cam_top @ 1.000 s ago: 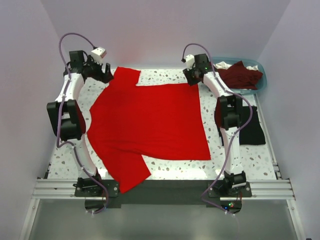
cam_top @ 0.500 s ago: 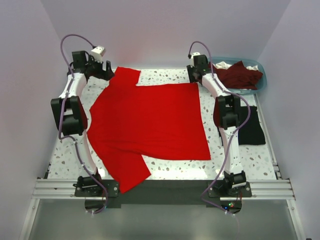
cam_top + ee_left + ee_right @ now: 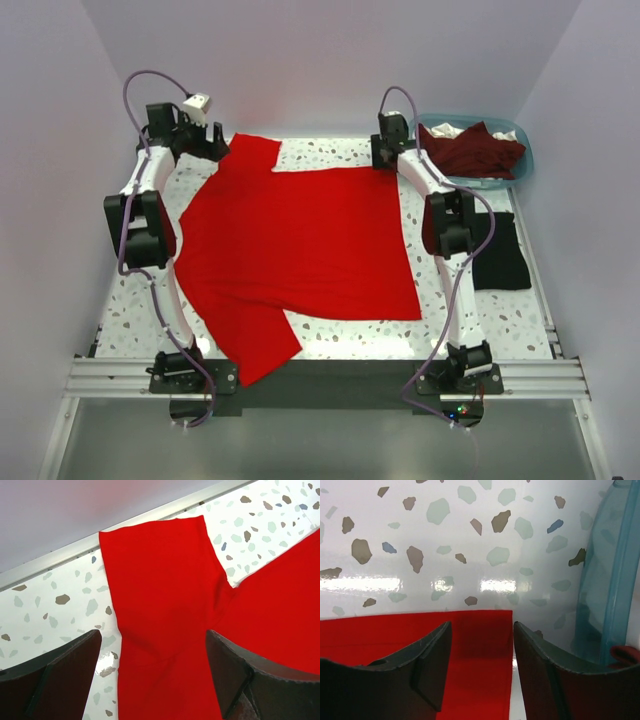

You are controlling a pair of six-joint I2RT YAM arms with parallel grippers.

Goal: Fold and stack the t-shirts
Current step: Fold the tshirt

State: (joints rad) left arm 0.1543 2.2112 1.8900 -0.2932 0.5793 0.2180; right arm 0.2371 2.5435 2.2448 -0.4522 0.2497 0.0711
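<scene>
Colours on my feed right now

I see a plain bright red tee (image 3: pixel 300 250) on a glossy white table (image 3: pixel 500 325) flecked grey, brown and blue. The see-through light blue basket (image 3: pixel 527 160) shows a dark maroon tee (image 3: pixel 485 152) and a white cloth (image 3: pixel 443 130). The black tee (image 3: pixel 505 265) is plain, the arms (image 3: pixel 140 190) are white and black, and the cables (image 3: pixel 127 95) are purple.

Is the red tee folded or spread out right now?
Spread out. The red t-shirt lies flat across the table, with no part doubled over.
</scene>
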